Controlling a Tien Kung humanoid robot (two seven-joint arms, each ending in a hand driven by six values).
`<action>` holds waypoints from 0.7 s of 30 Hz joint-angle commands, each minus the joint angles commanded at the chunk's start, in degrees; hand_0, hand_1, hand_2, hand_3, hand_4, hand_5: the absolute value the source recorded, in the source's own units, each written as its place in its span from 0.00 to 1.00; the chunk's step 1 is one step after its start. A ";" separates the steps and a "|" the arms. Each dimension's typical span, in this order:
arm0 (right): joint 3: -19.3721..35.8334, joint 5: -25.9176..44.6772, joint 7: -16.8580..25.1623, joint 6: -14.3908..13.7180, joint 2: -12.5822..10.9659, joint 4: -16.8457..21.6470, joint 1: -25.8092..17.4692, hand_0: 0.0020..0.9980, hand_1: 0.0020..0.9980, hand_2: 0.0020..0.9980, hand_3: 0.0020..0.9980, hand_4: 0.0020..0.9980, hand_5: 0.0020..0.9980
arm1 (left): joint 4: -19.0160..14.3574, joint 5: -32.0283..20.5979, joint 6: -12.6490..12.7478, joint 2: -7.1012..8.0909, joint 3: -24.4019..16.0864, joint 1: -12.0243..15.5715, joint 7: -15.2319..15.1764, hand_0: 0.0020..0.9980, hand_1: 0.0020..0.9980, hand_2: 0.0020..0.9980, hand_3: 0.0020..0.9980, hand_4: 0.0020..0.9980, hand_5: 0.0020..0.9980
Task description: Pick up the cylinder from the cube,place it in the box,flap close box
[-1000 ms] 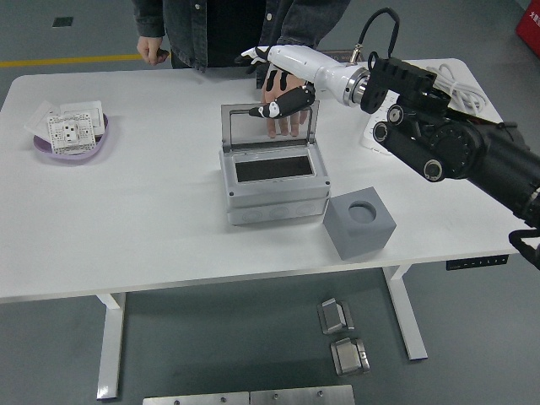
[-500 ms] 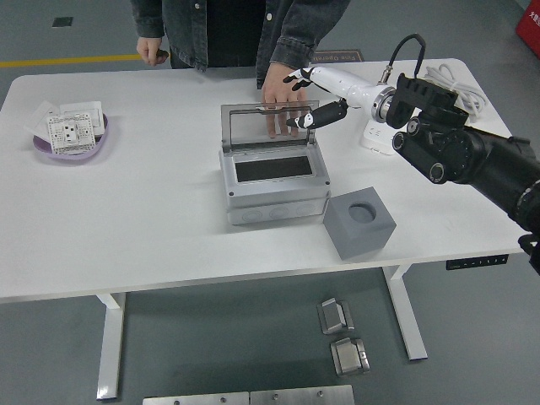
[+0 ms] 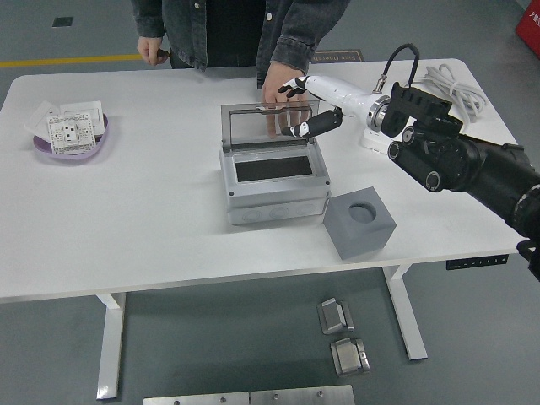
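Cylinder status: it is not visible anywhere on the desk (image 3: 126, 219). The round socket in the top of the grey cube (image 3: 359, 222) is empty, and the dark interior of the box (image 3: 274, 187) shows no clear outline, so the cylinder is judged to be already inside.

Fingers (image 3: 310, 128) of the right hand (image 3: 314, 105) are loosely extended and grasp nothing; the dark fingertips sit at the right end of the upright transparent lid (image 3: 268, 125), the thumb's partway down it and the others above its top edge. Contact cannot be confirmed.

Change over the last second: the right hand was above the lid's top edge, over its middle. It then travelled to the right of the box, and has now come back in and lower, to the lid's right end. The forearm has dropped with it. The lid itself stands at the same angle in all three views. This places the task at its last step, flapping the lid shut, with the push not yet effective.

Beyond the box, a person's hand (image 3: 278, 84) rests flat on the desk behind the lid, unchanged. The left arm is out of view.
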 joint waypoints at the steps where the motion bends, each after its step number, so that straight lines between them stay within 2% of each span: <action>1: 0.23 -0.65 -0.04 -0.10 -0.13 0.49 -0.22 0.90 0.83 0.84 0.85 0.86 0.46 | 0.01 -0.08 0.00 -0.05 0.04 0.06 -0.02 0.69 0.65 0.54 0.61 0.63 0.27; 5: 2.95 -4.74 -0.41 -0.51 -1.39 3.94 -1.28 0.90 0.83 0.84 0.85 0.86 0.46 | 0.11 -0.21 0.02 -0.28 0.03 0.44 -0.03 0.69 0.65 0.54 0.61 0.63 0.27; 12: 8.37 -13.07 -1.88 -1.09 -5.34 12.56 -3.14 0.90 0.82 0.83 0.85 0.86 0.47 | 0.31 -1.18 0.16 -0.46 0.50 1.12 -0.29 0.69 0.65 0.54 0.61 0.63 0.27; 17: 9.57 -17.05 -2.94 -1.13 -7.70 19.29 -4.83 0.90 0.82 0.83 0.85 0.86 0.48 | 0.31 -1.77 0.21 -0.74 0.94 1.39 -0.48 0.69 0.65 0.54 0.61 0.63 0.27; 21: 9.52 -17.79 -3.25 -1.15 -8.41 22.11 -5.85 0.89 0.81 0.83 0.85 0.86 0.48 | 0.33 -1.80 0.23 -0.83 0.92 1.48 -0.49 0.69 0.65 0.54 0.61 0.63 0.27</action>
